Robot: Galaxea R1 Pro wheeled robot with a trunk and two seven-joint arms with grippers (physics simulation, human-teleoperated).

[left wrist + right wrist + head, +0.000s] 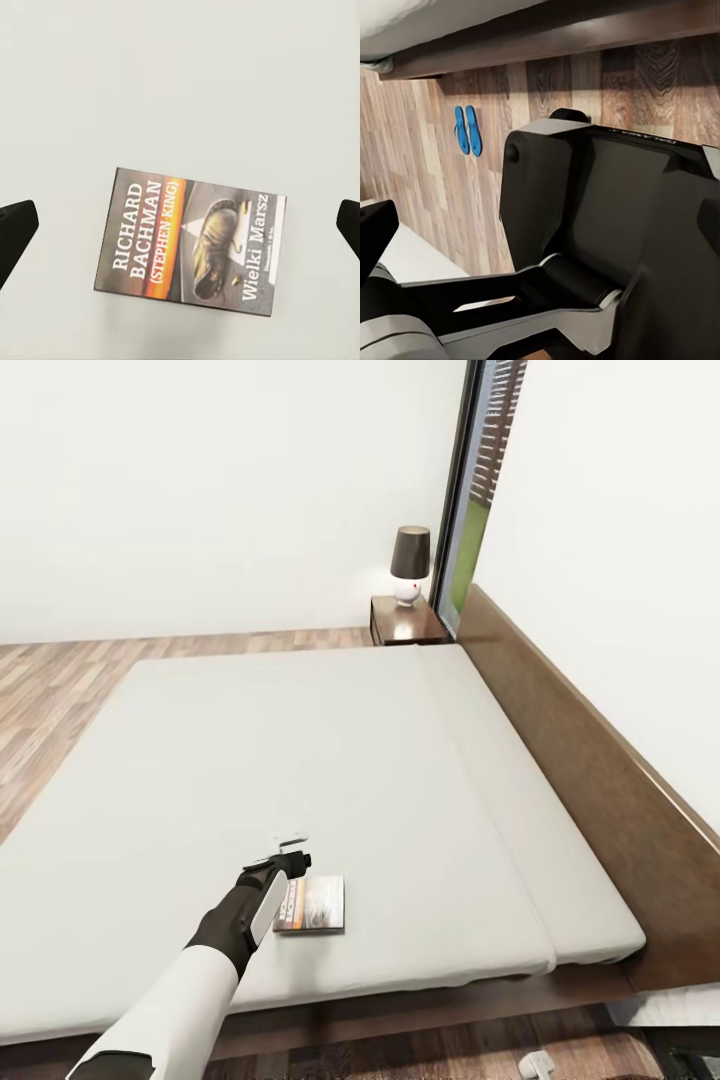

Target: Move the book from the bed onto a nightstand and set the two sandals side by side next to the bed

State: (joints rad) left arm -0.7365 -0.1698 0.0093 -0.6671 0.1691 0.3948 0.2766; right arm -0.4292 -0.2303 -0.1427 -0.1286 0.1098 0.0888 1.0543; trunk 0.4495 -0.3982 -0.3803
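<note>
A: Where is the book (312, 905)?

B: Flat on the bed (300, 780), face up, close to the mattress edge nearest the robot and well away from the headboard (590, 750). The cover reads "RICHARD BACHMAN" beside an orange band.

A: And the left gripper (287, 853)?

B: It hangs over the bed, just at the book's side. From the left wrist camera its two dark fingertips (15, 232) stand wide apart, one at each side of the book, touching nothing. It holds nothing.

A: The right gripper?

B: I see one dark fingertip (373, 238) at the edge of the right wrist view, but I cannot tell how far that hand is open; the robot's own dark body (607, 225) blocks much of the picture.

A: The sandals (467, 130)?

B: Both blue, side by side on the plank floor (450, 187), near the bed's dark frame.

A: The nightstand (408, 622)?

B: At the bed's far corner by the headboard, with a lamp (410, 564) on top.
</note>
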